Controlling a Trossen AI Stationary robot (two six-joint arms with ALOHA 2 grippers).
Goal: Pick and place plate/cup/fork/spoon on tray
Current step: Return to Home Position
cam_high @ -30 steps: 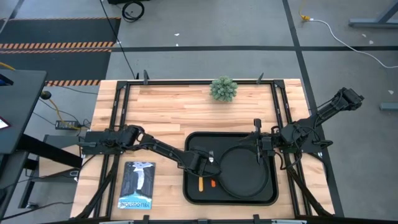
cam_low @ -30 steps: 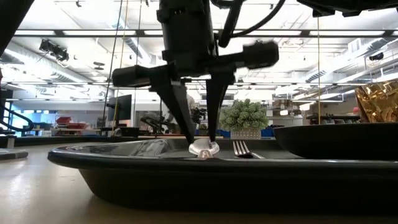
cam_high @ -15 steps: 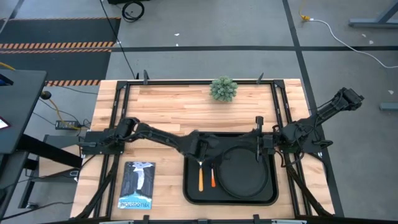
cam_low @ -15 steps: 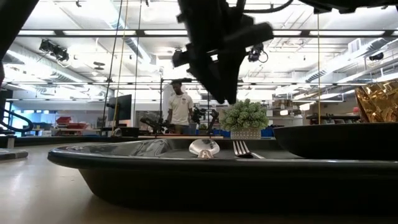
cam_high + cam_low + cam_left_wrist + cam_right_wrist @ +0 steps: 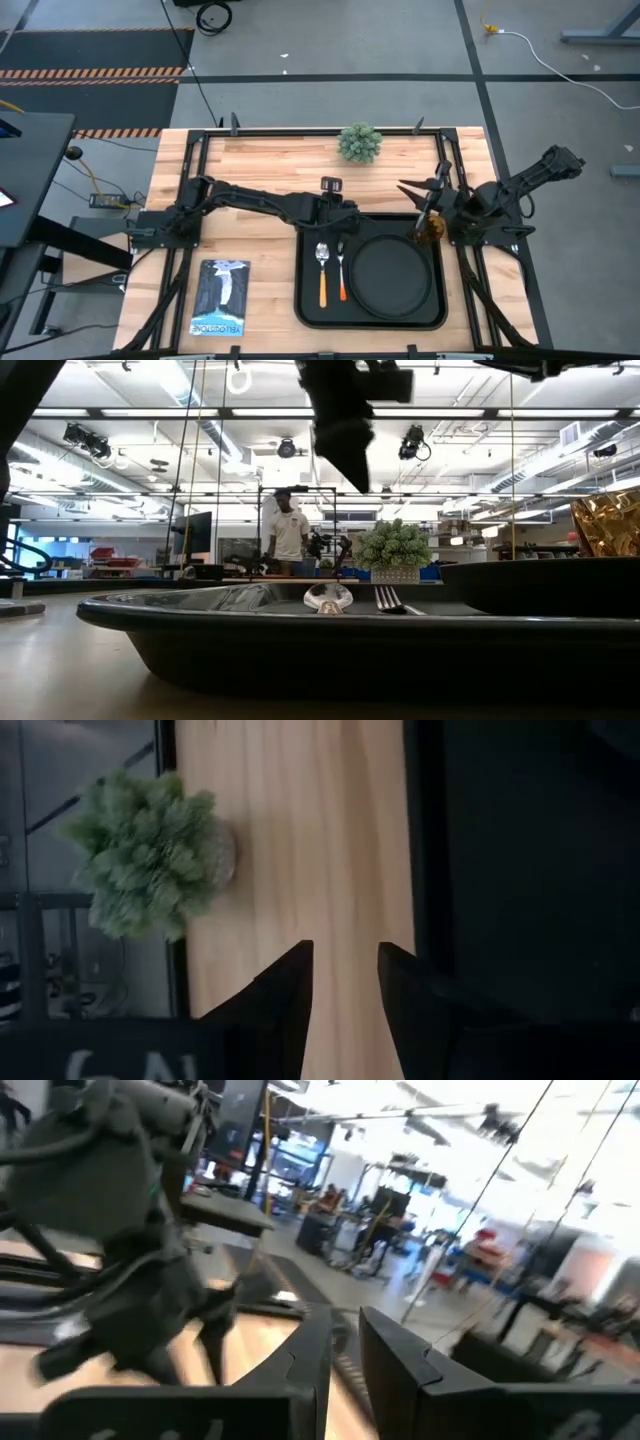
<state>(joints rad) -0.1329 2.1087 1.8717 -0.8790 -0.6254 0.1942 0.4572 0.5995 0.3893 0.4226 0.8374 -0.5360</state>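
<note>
The black tray (image 5: 308, 310) holds the round black plate (image 5: 395, 280) on its right part. The spoon (image 5: 322, 270) and the fork (image 5: 341, 272) lie side by side on its left part, heads toward the far edge. The amber cup (image 5: 432, 228) stands in the tray's far right corner. In the low view the cup (image 5: 610, 525) shows behind the plate (image 5: 540, 585). My left gripper (image 5: 332, 200) is open and empty, raised over the tray's far edge. My right gripper (image 5: 420, 183) is open and empty, raised just beyond the cup.
A small green potted plant (image 5: 359, 143) stands near the table's far edge, beyond my left gripper. A blue booklet (image 5: 220, 298) lies on the wood left of the tray. A person (image 5: 290, 530) stands in the room behind the table.
My left gripper has risen from the spoon's bowl, where its fingers stood on either side, and gone toward the far edge. The spoon stays flat on the tray. My right gripper has lifted off the tray's far right corner and drawn back toward the far right, uncovering the standing cup.
</note>
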